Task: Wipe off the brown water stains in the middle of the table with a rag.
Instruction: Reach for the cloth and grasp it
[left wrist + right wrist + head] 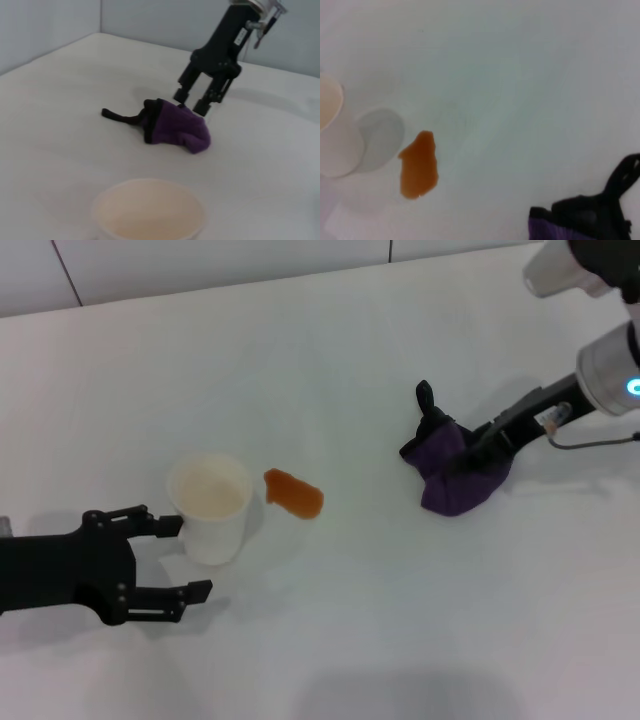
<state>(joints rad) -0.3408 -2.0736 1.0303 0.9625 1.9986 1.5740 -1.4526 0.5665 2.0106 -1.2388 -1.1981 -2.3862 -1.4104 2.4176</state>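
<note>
The brown water stain (293, 493) lies on the white table (330, 350) near the middle, just right of a white paper cup (210, 505). It also shows in the right wrist view (418, 165). The purple rag (455, 472) with its black tail lies bunched to the right of the stain. My right gripper (472, 452) is down at the rag. In the left wrist view its fingers (201, 106) stand apart, with the tips at the rag's (177, 127) top edge. My left gripper (190, 558) is open at the lower left, beside the cup.
The paper cup (150, 210) stands upright between my left gripper and the stain, and it also shows in the right wrist view (330, 130). A grey cable (590, 443) hangs by the right arm. A wall borders the table's far edge.
</note>
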